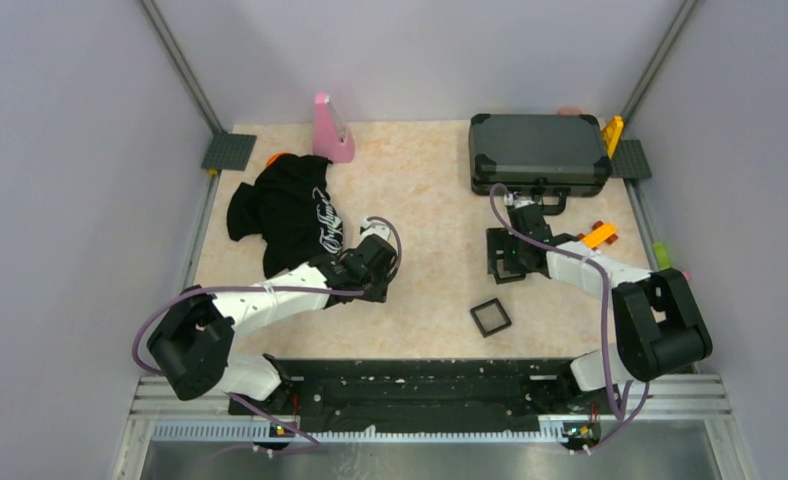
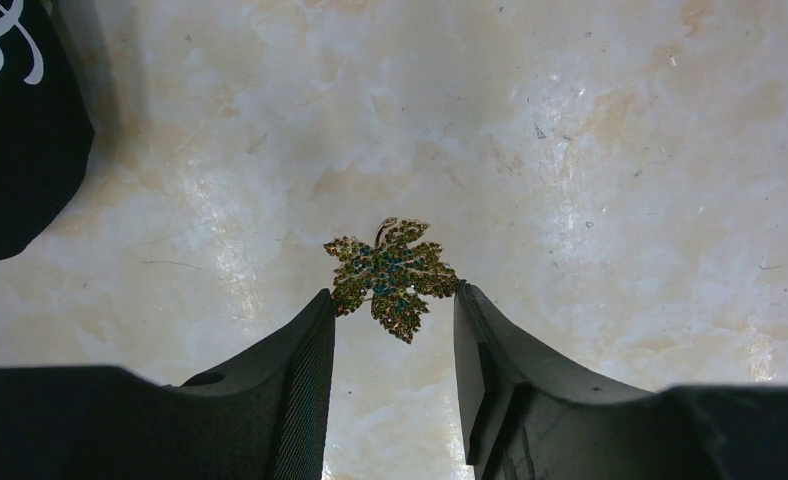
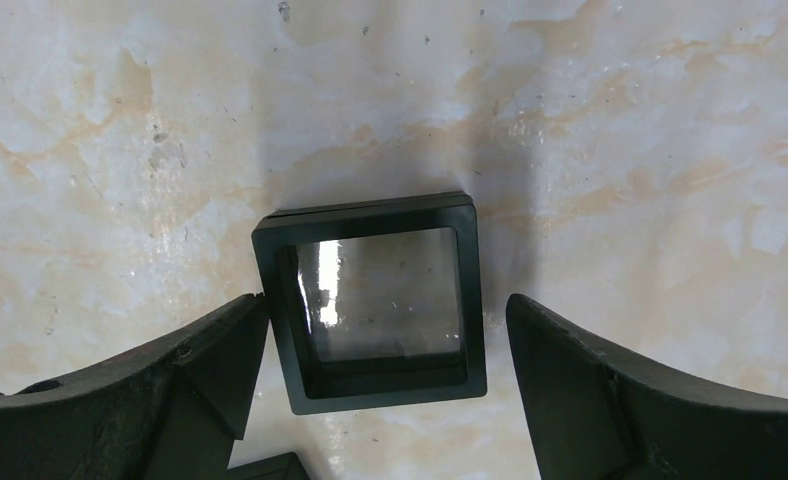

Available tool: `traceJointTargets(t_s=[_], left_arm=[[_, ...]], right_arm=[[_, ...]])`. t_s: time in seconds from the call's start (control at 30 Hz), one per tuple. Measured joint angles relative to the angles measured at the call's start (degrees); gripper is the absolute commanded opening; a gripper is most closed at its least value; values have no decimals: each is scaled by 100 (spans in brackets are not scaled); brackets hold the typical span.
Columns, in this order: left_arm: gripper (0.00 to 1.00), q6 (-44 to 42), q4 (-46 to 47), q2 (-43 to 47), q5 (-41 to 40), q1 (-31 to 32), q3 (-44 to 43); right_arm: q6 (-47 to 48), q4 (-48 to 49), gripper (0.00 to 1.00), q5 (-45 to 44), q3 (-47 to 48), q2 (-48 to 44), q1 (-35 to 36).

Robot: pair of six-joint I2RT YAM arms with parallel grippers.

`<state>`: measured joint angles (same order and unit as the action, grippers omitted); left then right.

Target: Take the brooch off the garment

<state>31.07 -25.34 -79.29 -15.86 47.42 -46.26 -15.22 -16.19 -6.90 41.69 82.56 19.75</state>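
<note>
The brooch (image 2: 392, 278), a gold leaf with green stones, sits between the tips of my left gripper (image 2: 392, 300), touching both fingers (image 2: 305, 350) over bare tabletop. The garment (image 1: 288, 205), a black T-shirt with white lettering, lies crumpled at the back left, and its edge (image 2: 15, 150) shows to the left of the brooch, apart from it. My left gripper (image 1: 378, 232) is just right of the shirt. My right gripper (image 3: 385, 300) stands open around a small black square frame (image 3: 370, 212), with the left finger at its edge and a gap on the right.
A dark grey hard case (image 1: 538, 150) stands at the back right. A second black square frame (image 1: 490, 318) lies in front of the right arm. A pink object (image 1: 330, 130) stands at the back, and orange pieces (image 1: 600, 236) lie right of the right gripper.
</note>
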Motion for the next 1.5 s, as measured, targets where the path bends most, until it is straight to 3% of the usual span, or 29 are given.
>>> traceJointTargets(t_s=[0.2,0.67,0.9,1.17,1.5], left_arm=[[36,-20,11,4,42,0,2],[35,-70,94,4,166,0,37],[36,-258,632,232,485,0,299],[35,-822,1884,649,1268,2,732],[34,-1344,3263,752,2170,26,1128]], right_arm=[[79,-17,78,-66,46,7,92],[116,-17,65,33,79,0,151],[-195,44,59,1322,79,-225,190],[-643,396,53,2682,35,-332,529],[-994,713,51,3418,-164,-361,680]])
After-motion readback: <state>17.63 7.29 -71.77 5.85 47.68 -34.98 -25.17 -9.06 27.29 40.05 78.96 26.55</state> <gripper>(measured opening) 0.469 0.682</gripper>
